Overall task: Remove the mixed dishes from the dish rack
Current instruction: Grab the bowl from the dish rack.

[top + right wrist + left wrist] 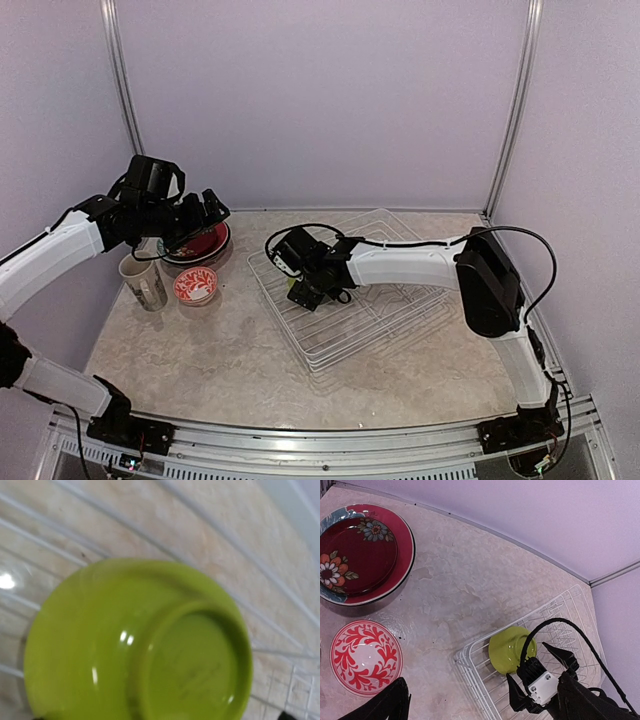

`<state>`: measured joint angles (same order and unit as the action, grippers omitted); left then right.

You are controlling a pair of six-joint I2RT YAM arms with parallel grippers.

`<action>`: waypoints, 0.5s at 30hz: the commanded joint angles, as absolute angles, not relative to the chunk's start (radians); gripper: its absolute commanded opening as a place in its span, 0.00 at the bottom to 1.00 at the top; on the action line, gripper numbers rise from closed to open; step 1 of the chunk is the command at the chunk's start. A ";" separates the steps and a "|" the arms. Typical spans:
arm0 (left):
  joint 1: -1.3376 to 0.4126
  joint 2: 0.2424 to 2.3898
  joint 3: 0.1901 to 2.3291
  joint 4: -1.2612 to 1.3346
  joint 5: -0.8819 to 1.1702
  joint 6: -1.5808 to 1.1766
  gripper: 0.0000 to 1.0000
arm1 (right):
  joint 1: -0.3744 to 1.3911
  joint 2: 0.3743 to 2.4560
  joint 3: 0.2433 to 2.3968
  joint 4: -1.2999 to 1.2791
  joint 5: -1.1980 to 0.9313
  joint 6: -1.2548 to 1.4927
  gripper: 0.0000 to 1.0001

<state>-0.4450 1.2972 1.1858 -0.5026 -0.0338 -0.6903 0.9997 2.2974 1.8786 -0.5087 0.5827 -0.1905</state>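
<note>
The white wire dish rack [390,320] lies mid-table. In its left corner a lime-green bowl [506,649] rests upside down, foot ring up, and it fills the right wrist view [140,645]. My right gripper [318,290] hovers right over this bowl, open, its black fingers [512,694] spread beside the rim without clamping it. To the left stand a red flowered plate [360,555] on a stack, a white-and-red small bowl [366,657] and a cream mug [143,282]. My left gripper [212,208] hangs open above the plate stack, holding nothing.
The right arm's black cable [555,625] loops over the rack. Purple walls with metal posts [122,80] close in the back and sides. Bare marbled tabletop [220,350] lies between the unloaded dishes and the rack.
</note>
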 commanded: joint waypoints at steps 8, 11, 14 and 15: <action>-0.449 1.317 1.223 -0.517 -0.030 -0.686 0.98 | 0.967 2.178 1.751 -0.427 0.652 -0.107 1.00; -0.449 1.315 1.218 -0.514 -0.027 -0.687 0.99 | 0.971 2.156 1.710 -0.396 0.520 -0.175 1.00; -0.450 1.321 1.221 -0.513 -0.021 -0.688 0.99 | 0.979 2.165 1.709 -0.391 0.444 -0.226 1.00; -0.450 1.322 1.221 -0.512 -0.019 -0.689 0.99 | 0.978 2.180 1.728 -0.408 0.445 -0.229 1.00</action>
<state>-0.4450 1.3102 1.1961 -0.5041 -0.0311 -0.6907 0.9718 2.1876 1.7191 -0.4160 0.5453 -0.1768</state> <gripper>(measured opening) 0.986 0.997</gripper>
